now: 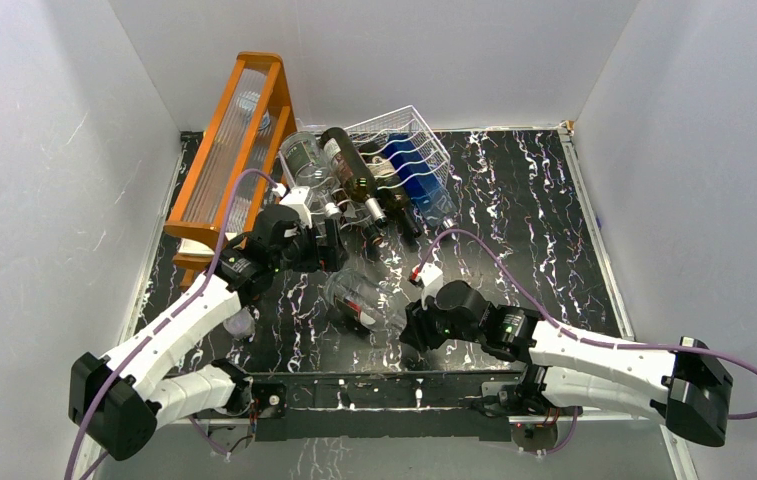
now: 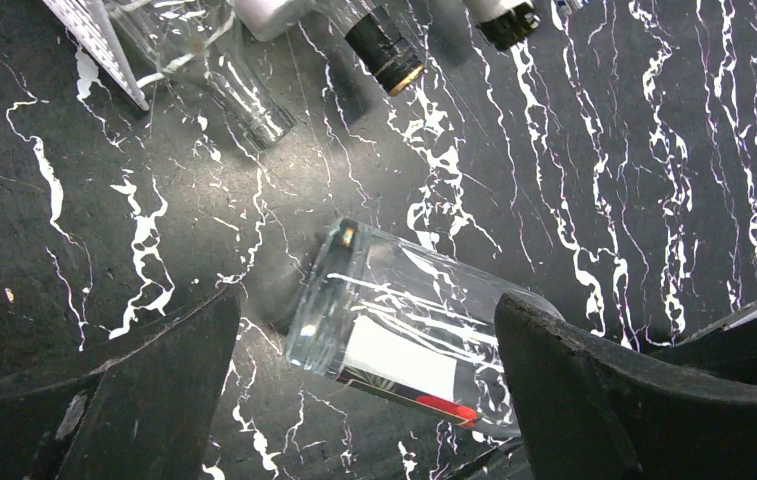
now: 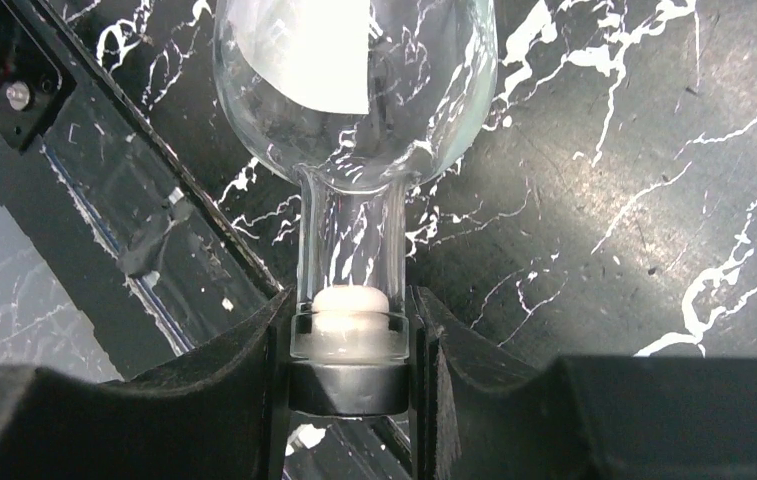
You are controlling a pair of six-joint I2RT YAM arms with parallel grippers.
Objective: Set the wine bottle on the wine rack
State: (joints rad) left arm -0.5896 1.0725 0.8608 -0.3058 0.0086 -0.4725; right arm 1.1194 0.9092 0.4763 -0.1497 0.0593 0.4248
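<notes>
Nearest, the right claw (image 3: pixel 351 335) is clamped on the neck of the clear wine bottle (image 3: pixel 354 90), apparently to steer it. The bottle is held tilted above the black marbled table (image 1: pixel 534 200). Over the bottle's base the left claw (image 2: pixel 364 310) hangs wide apart, seemingly poised to share the lift. Beyond, the white wire rack (image 1: pixel 434 140) holds other bottles (image 1: pixel 354 172); its free slots are hard to make out.

surface: black white-veined table (image 1: pixel 534 230) | held above it: clear wine bottle (image 1: pixel 354 297), tilted | stood at back: white wine rack (image 1: pixel 424 128), orange frame (image 1: pixel 234 140)
</notes>
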